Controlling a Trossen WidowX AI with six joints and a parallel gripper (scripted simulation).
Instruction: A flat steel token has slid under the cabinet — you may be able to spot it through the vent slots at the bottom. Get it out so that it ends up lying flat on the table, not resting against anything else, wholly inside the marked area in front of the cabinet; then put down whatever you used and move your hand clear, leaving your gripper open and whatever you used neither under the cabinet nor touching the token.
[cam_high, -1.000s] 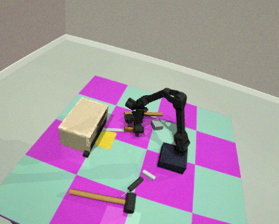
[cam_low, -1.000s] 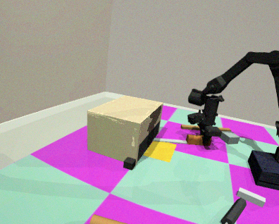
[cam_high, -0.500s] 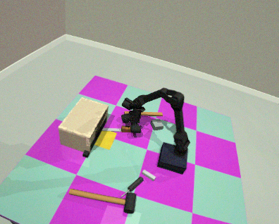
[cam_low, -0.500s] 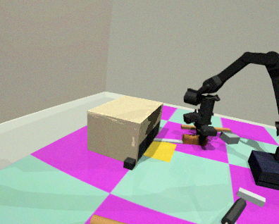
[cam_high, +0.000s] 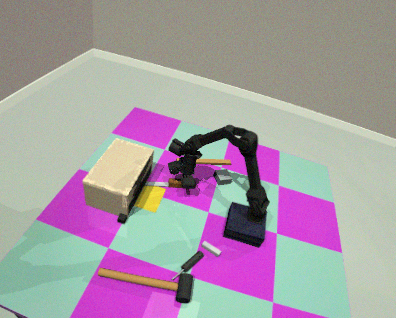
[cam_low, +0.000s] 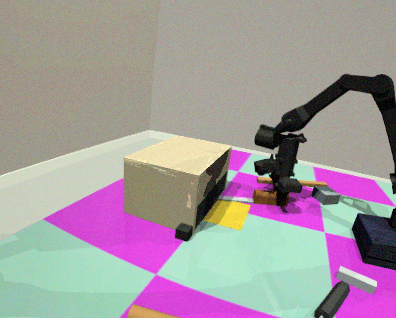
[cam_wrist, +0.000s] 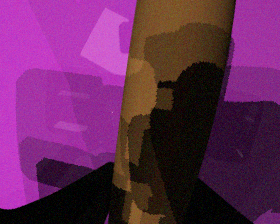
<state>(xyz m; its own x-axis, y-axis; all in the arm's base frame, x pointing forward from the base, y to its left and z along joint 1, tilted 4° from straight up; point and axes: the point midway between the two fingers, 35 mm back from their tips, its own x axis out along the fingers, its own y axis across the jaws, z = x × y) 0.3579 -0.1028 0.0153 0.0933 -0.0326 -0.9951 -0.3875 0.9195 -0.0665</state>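
Observation:
My gripper (cam_high: 188, 191) (cam_low: 283, 205) (cam_wrist: 150, 177) is shut on the orange-brown wooden handle (cam_high: 175, 183) (cam_low: 263, 197) (cam_wrist: 185, 15) of a flat-bladed tool, low over the table. Its pale, thin blade (cam_high: 159, 184) (cam_low: 239, 200) points at the cabinet (cam_high: 117, 162) (cam_low: 160, 190) and reaches its dark front; whether the tip is underneath is unclear. The yellow marked area (cam_high: 151, 199) (cam_low: 229, 215) lies in front of the cabinet, beside the blade. The steel token cannot be made out in any view.
A small black block (cam_high: 122, 218) (cam_low: 183, 232) is at the cabinet's near front corner. Behind the gripper are a wooden stick (cam_high: 215, 162) (cam_low: 316, 184) and a grey block (cam_high: 223, 177) (cam_low: 326, 195). A white bar (cam_high: 211, 248) (cam_low: 356, 279), a screwdriver (cam_high: 192, 261) (cam_low: 332, 300) and a mallet (cam_high: 184, 288) lie nearer the cameras.

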